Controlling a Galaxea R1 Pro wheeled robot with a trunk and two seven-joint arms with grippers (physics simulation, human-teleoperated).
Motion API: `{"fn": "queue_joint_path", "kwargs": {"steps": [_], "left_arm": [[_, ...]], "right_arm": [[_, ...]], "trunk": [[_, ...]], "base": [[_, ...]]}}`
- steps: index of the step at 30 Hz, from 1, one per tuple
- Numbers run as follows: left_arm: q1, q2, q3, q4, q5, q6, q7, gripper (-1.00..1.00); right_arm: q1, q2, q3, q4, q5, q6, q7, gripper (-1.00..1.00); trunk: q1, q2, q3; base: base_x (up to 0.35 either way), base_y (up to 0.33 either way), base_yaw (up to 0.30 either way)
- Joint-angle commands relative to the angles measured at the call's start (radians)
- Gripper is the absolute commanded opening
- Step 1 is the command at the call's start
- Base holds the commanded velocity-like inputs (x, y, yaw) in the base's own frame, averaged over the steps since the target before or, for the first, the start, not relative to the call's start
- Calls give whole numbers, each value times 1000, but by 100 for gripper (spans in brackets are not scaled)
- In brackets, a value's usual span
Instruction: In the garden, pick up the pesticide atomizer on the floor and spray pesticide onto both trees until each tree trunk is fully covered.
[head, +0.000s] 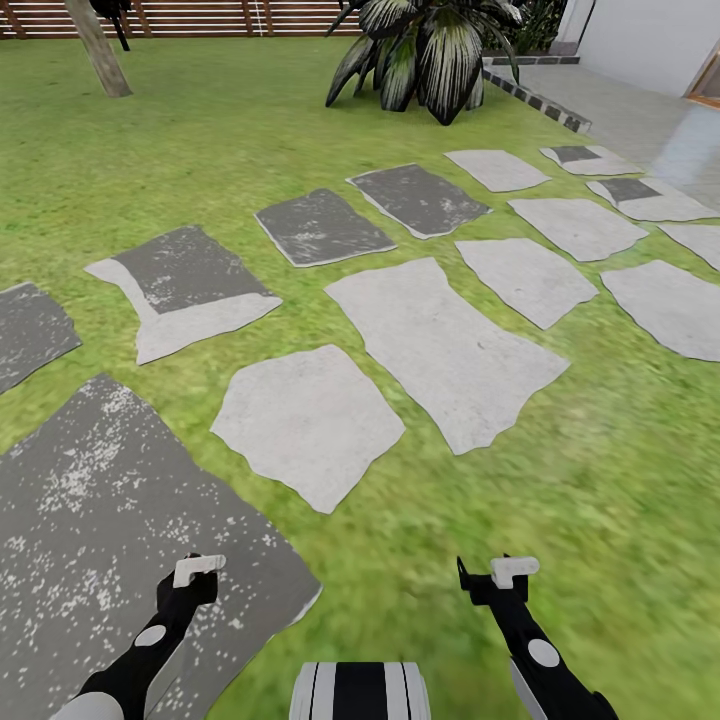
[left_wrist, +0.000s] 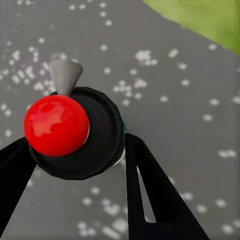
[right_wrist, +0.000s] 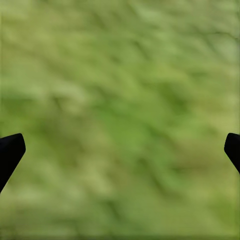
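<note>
In the left wrist view the pesticide atomizer, a dark round bottle with a red knob and a grey cone nozzle, sits clamped between the two black fingers of my left gripper. That left gripper hangs low over a big dark grey slab. My right gripper is held over the grass floor, open and with nothing between its fingertips. Far off at the left, a grey-tan tree trunk leans in front of the fence.
Several grey stepping slabs lie across the lawn ahead. A broad-leaved striped plant stands at the back, with grey paving and a white wall to its right. A brown slat fence closes the far side.
</note>
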Motion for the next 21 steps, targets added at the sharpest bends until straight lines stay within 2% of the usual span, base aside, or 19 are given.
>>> {"fn": "queue_joint_path", "kwargs": {"steps": [1,21], "left_arm": [[0,0,-1,1,5,-3,0,-100],[0,0,-1,2,4,-3,-4,-100]], "right_arm": [[0,0,0,1,5,-3,0,100],[0,0,0,1,5,-3,0,100]], "trunk": [[0,0,-1],[-9,4,73]], "base": [[0,0,0],[0,0,0]]}}
